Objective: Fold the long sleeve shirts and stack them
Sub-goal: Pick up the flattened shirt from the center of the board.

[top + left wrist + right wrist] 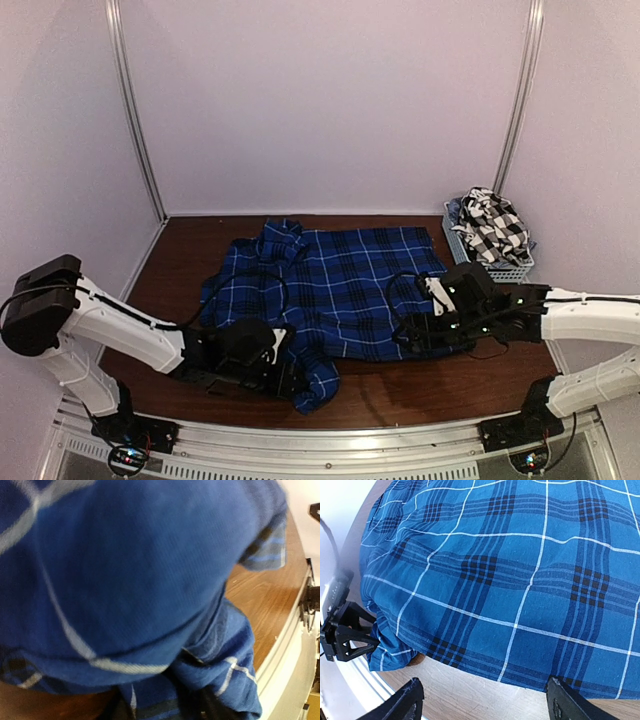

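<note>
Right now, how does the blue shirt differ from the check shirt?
The blue shirt is royal-blue plaid with black bands and thin white lines; the check shirt is black and white. The blue shirt lies spread out on the table; the check shirt sits bunched up in the basket. The blue shirt's outline is readable; the check shirt is only a crumpled heap. Both are patterned cloth.

You see one blue plaid shirt (340, 290) and one black-and-white check shirt (495, 228), so two together, and one light blue basket (500, 268).
</note>
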